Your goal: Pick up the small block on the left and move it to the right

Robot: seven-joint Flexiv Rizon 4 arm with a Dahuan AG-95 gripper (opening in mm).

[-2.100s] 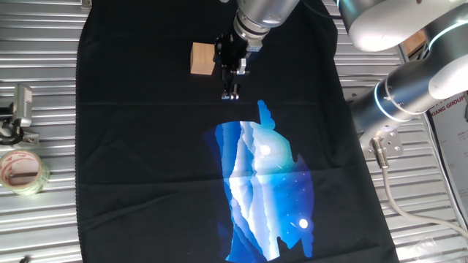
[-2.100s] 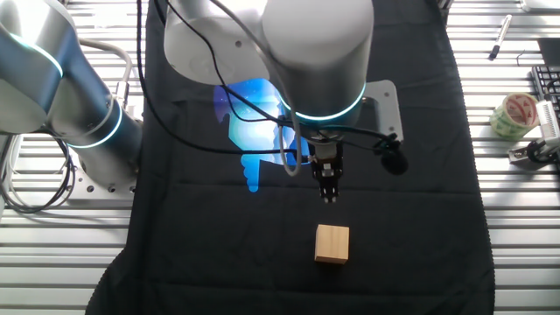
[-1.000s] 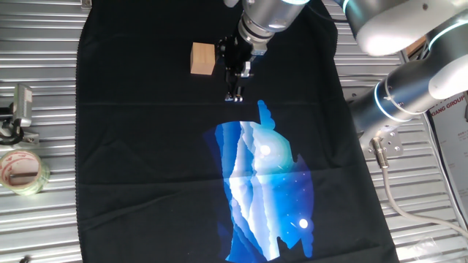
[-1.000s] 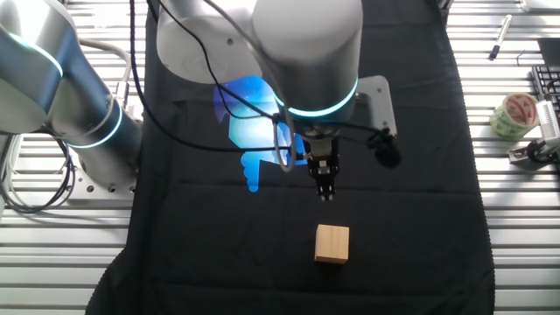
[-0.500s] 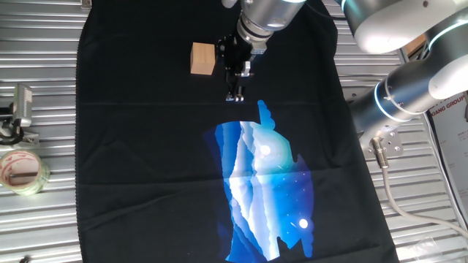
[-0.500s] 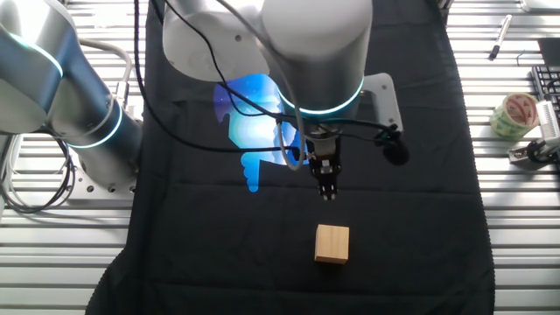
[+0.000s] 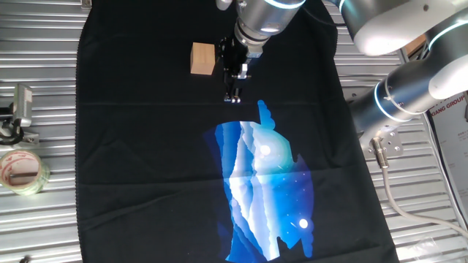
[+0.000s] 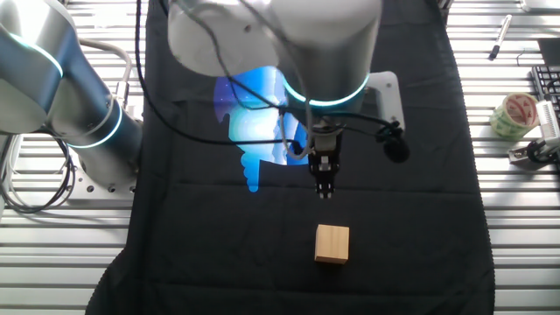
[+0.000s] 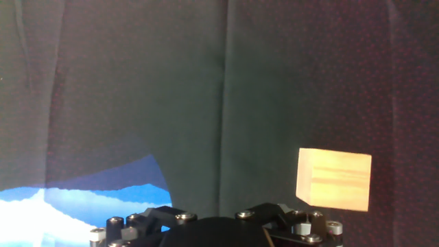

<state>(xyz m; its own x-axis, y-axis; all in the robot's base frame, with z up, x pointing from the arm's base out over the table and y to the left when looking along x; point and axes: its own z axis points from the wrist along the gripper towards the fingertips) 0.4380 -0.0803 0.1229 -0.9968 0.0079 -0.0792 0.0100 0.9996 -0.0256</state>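
Note:
The small block [image 7: 202,58], a light tan wooden cube, sits on the black cloth [image 7: 146,146] near its far edge. It also shows in the other fixed view [image 8: 332,244] and at the lower right of the hand view [image 9: 334,180]. My gripper [image 7: 234,95] hangs just right of the block, tips well above the cloth and apart from the block. In the other fixed view the gripper [image 8: 325,188] is beyond the block. Its fingers are fully open and hold nothing. The hand view shows only the gripper's base, not the fingertips.
A blue and white print [image 7: 263,183] covers the cloth's middle. A clear tape roll [image 7: 22,172] and a metal clamp [image 7: 18,109] lie on the slatted table left of the cloth. A pen [image 8: 499,37] lies past the cloth's edge.
The arm's wrist has shifted slightly above the fingers. The fingertips stay almost in the same spot beside the block. The block has not moved.

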